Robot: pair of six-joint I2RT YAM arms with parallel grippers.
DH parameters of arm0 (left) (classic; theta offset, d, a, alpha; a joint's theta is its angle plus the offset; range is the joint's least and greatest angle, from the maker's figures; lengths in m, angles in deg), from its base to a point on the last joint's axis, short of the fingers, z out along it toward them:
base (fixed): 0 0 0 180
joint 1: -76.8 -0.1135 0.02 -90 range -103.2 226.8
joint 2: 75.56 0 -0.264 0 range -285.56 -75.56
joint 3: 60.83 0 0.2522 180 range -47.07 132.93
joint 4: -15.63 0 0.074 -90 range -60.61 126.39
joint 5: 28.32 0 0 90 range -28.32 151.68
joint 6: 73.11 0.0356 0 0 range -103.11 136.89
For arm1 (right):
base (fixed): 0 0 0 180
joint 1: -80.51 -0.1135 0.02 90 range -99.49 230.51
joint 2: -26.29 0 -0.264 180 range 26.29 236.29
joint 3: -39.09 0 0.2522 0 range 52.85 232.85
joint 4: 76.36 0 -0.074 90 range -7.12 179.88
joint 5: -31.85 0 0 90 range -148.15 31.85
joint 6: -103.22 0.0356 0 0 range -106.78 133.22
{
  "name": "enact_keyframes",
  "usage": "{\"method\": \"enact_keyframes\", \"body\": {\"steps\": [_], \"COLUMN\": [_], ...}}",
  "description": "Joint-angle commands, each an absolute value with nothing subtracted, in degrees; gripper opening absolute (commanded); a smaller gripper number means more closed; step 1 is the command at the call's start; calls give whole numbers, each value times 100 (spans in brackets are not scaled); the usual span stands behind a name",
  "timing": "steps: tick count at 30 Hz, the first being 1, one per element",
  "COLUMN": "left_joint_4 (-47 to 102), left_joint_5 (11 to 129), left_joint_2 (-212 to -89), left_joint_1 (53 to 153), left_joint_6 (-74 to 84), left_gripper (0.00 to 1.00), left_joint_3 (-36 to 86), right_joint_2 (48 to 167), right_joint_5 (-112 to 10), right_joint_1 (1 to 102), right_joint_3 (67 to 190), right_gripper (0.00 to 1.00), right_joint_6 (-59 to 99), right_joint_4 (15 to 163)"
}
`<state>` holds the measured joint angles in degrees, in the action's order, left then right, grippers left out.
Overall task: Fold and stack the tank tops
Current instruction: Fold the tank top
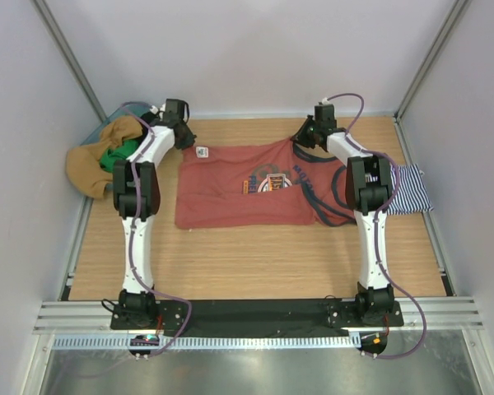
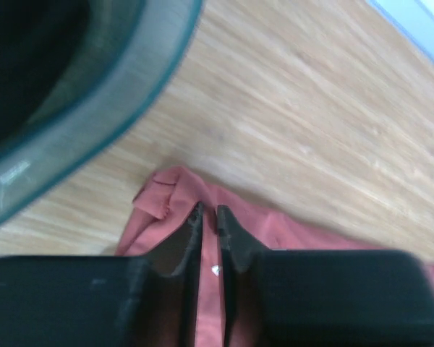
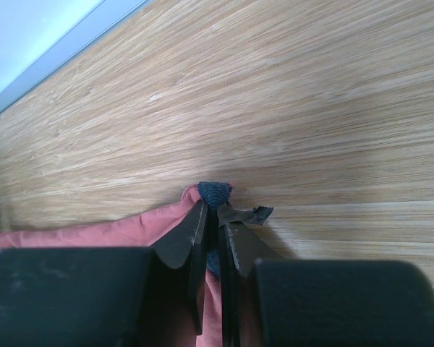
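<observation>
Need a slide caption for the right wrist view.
Right pincer shut on the navy-trimmed corner of the rust-red tank top over the wooden table.

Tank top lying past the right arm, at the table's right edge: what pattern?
Navy-and-white stripes on that soft cloth tank top; shows best in the top external view.

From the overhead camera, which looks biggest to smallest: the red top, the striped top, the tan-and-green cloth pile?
1. rust-red tank top
2. tan-and-green cloth pile
3. striped tank top, partly hidden by the right arm, so unsure
</observation>
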<state>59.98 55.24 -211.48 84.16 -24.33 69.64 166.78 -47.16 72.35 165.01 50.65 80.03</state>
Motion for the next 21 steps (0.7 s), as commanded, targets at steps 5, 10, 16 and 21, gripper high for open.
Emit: {"method": "enact_keyframes", "body": {"steps": [5,10,16,21], "left_joint_4": [6367,6463,6244,6235], "left_joint_5": [5060,5087,5297,5421], "left_joint_2": [-21425,-21276,-20793,-20564], "left_joint_1": [8305,8260,8260,8287], "left_joint_6": [-2205,-2179,-2126,-2108], "left_gripper": [0,0,0,0], "left_joint_3": [7773,7923,7537,7273], "right_joint_2": [16349,16288,15937,15454], "right_joint_5": [-4593,-4452,-4408,-4364], "right_joint_1": [7278,7295,7295,7295], "right_joint_3": [16623,16684,16273,15727], "right_gripper": [15,11,9,9], "right_joint_6": [5084,5040,4961,4908], "right_joint_4": [8390,8469,8759,8953]}}
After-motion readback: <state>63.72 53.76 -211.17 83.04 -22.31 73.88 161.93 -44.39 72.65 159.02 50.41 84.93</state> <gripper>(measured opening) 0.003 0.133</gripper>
